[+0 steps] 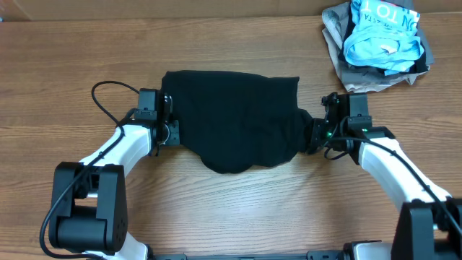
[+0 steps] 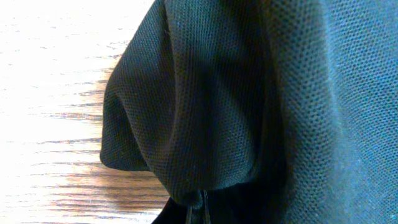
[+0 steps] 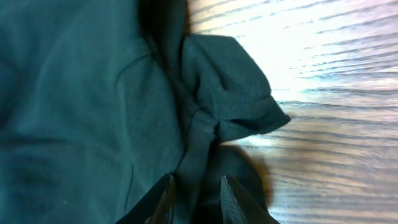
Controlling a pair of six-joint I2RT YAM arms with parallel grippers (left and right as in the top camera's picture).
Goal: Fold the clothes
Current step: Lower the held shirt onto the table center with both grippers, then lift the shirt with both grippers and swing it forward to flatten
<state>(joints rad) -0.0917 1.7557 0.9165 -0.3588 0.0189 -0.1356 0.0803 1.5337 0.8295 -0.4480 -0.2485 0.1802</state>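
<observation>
Clothes [image 1: 234,126], a thin, black, fine-knit T-shirt, are spread mid-worktop [image 1: 231,209], the long axis running toward both side edges. The left end is pinched tight by the left gripper [image 1: 172,133]. A bunched fold at the right end is straddled by the right gripper [image 1: 312,136]; it is not gripped yet.

Even bright overhead view, blown-out glare on table [image 2: 43,37] in wrist views, black clothes [image 3: 74,93] murky, right wrist view soft.
</observation>
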